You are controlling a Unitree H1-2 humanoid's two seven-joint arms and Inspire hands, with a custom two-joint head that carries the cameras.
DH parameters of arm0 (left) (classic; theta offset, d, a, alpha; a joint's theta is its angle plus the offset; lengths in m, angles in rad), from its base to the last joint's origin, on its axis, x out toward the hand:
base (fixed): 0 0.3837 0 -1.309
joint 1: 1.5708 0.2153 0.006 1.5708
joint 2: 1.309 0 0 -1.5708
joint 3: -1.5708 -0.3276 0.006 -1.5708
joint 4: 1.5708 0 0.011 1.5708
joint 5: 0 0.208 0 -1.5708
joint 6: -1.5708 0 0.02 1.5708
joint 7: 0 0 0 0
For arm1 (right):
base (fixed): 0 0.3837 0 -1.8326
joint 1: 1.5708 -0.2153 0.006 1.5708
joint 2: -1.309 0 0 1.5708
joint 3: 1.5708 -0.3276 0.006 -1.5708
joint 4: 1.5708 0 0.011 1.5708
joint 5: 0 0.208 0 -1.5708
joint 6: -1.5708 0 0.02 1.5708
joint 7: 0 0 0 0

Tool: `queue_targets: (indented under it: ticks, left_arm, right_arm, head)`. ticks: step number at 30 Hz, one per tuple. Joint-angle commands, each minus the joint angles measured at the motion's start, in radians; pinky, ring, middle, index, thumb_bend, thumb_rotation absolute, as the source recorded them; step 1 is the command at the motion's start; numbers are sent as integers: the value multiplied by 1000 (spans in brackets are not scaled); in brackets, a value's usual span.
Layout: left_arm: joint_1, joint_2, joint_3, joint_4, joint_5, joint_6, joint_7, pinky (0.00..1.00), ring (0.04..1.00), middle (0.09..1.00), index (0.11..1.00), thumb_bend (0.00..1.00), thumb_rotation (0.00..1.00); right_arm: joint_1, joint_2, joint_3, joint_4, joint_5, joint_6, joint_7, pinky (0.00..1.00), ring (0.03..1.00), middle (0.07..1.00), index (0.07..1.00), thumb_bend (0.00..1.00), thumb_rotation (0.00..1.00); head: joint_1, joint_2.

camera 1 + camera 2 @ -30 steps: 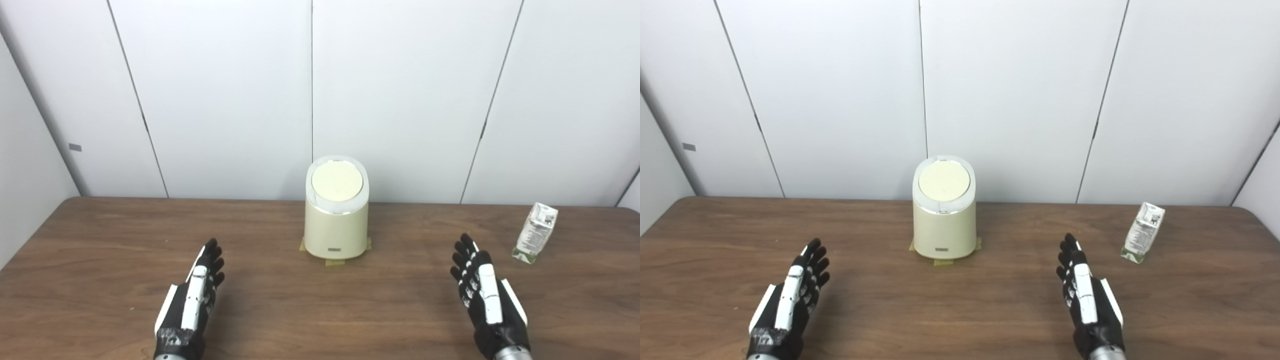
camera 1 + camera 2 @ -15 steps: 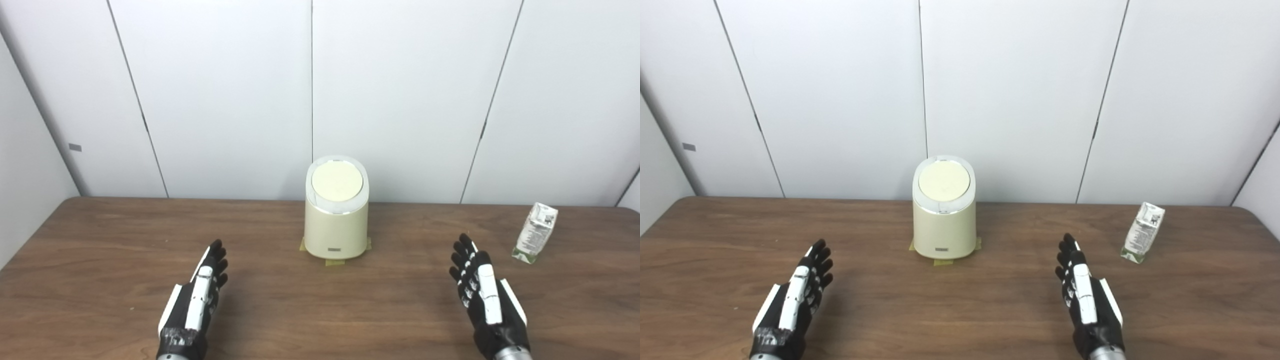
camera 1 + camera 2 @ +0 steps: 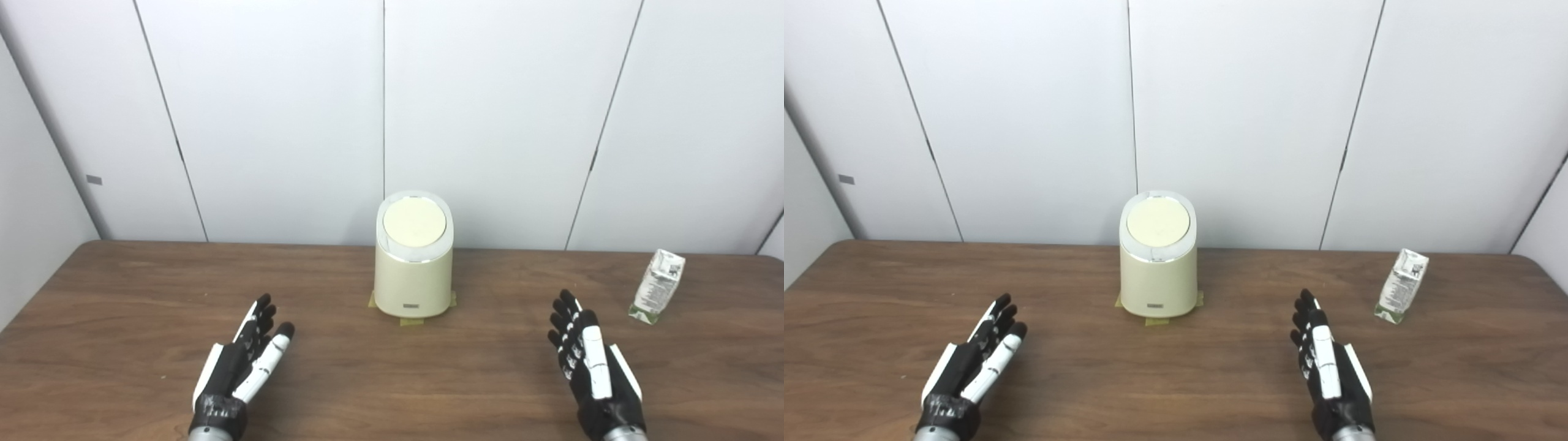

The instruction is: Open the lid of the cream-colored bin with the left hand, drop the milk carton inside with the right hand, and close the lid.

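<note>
The cream-colored bin [image 3: 413, 269] stands upright at the table's far middle, its round lid [image 3: 414, 222] closed. The milk carton [image 3: 658, 286] stands tilted at the far right of the table. My left hand [image 3: 245, 364] is open and empty, low over the table near the front left, well short of the bin, with its thumb spread out to the right. My right hand [image 3: 591, 367] is open and empty at the front right, apart from the carton, which is farther back and to its right.
The brown wooden table [image 3: 392, 380] ends at a white panelled wall [image 3: 380, 110] just behind the bin. Strips of tape [image 3: 411, 320] mark the bin's base. The table's right edge lies close beyond the carton.
My left hand has turned and its thumb has spread out to the right. My right hand has barely moved. The camera view has shifted slightly.
</note>
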Motion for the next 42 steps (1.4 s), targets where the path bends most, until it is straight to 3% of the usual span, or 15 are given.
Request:
queue_targets:
  ticks: [1, 5, 10, 18, 21, 29, 37, 42]
  left_arm:
    - [-105, 32, -9, -60, 43, 32, 4, 993, 975, 966, 1000, 738, 401]
    - [-257, 96, -35, -64, 115, 124, -37, 906, 935, 957, 1000, 810, 376]
    - [-420, 135, -49, -10, 173, 132, -112, 893, 950, 985, 1000, 822, 285]
    - [-632, 110, -84, 160, 318, 132, -190, 835, 929, 969, 1000, 858, 159]
    - [-690, 93, -94, 228, 341, 132, -192, 836, 930, 969, 994, 874, 127]
    - [-839, 103, -190, 429, 404, 128, -178, 793, 929, 981, 998, 881, 113]
    - [-948, 52, -196, 593, 447, 132, -182, 792, 915, 975, 1000, 848, 62]
    - [-979, 44, -238, 675, 465, 102, -125, 764, 882, 948, 981, 868, 15]
  right_arm:
    - [-36, -2, 0, -22, 9, -38, 10, 1000, 1000, 1000, 995, 657, 1000]
    - [-44, -4, -7, 1, 15, -57, 12, 1000, 1000, 1000, 998, 662, 1000]
    - [-50, -4, -10, 16, 18, -65, 16, 1000, 997, 997, 995, 672, 1000]
    - [-55, -10, -16, 32, 20, -72, 22, 1000, 993, 994, 987, 665, 1000]
    - [-56, -9, -14, 34, 19, -71, 26, 1000, 993, 993, 990, 664, 1000]
    - [-57, 1, -8, 32, 12, -67, 23, 1000, 993, 991, 992, 669, 1000]
    - [-61, 11, -5, 35, 8, -74, 18, 1000, 991, 989, 989, 658, 1000]
    - [-63, 20, -1, 20, 2, -67, 11, 1000, 991, 989, 989, 669, 1000]
  head:
    - [1, 1]
    - [-4, -2]
    - [2, -3]
    - [20, 8]
    - [20, 7]
    - [20, 6]
    - [16, 6]
    - [12, 5]
